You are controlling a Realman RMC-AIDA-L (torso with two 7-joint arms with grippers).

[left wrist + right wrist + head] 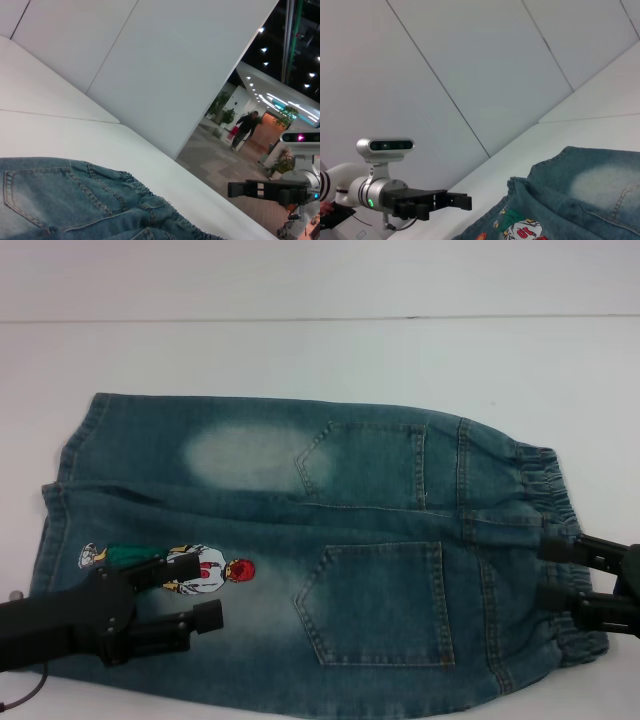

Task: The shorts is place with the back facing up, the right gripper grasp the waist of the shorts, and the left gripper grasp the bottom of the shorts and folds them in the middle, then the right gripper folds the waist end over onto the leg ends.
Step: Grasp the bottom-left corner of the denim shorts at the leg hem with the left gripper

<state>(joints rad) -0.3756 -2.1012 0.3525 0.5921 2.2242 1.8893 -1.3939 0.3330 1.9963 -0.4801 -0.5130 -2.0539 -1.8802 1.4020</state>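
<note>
I see both claws open, holding nothing: right claw (556, 573) at right edge by the waist (548, 502), left claw (207, 594) lower left over the shorts (300, 560); each should straddle its edge before closing

Office lobby (260, 135) — ceiling lights, potted plants (220, 107)

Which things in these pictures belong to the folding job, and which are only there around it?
Belong to the job:
- shorts, flat, back pockets up
- waist of the shorts
- leg ends
- right gripper, open at the waist
- left gripper, open over the cartoon leg

Only around:
- white table
- wall panels
- person walking far off
</note>
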